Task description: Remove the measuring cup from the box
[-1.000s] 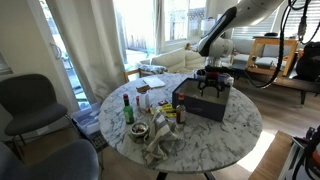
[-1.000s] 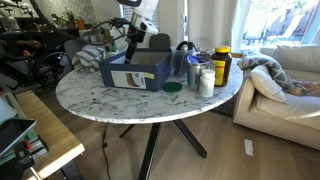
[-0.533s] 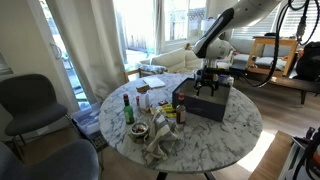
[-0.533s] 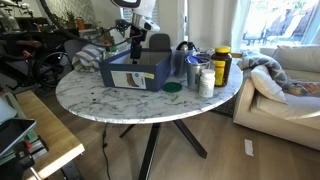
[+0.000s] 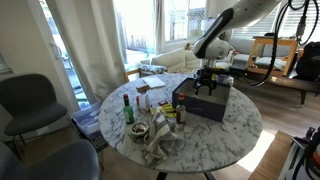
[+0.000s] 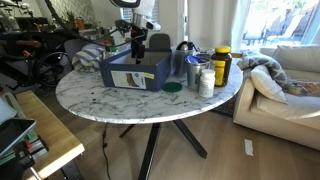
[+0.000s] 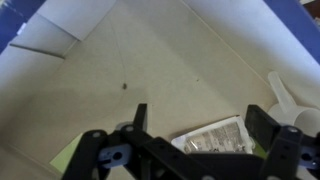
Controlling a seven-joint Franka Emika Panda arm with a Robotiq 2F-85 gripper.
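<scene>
The dark box (image 5: 200, 104) stands on the round marble table (image 5: 240, 125); it also shows in an exterior view (image 6: 135, 72). My gripper (image 5: 208, 80) hangs over the box's open top, its fingers at the rim (image 6: 133, 45). In the wrist view the gripper (image 7: 200, 125) is open and empty, looking down at the pale box floor. A printed foil packet (image 7: 215, 138) lies between the fingers. A whitish translucent measuring cup (image 7: 288, 98) lies at the right edge, just beyond one fingertip (image 7: 262, 125).
Beside the box stand a green bottle (image 5: 128, 110), small jars, a yellow-lidded jar (image 6: 221, 65), a white bottle (image 6: 205, 80) and a green lid (image 6: 172, 88). A crumpled cloth (image 5: 160, 140) lies at the table's front. A grey chair (image 5: 30, 100) stands nearby.
The gripper shifted slightly over the box between one second and half a second ago. Since then it has shifted slightly further.
</scene>
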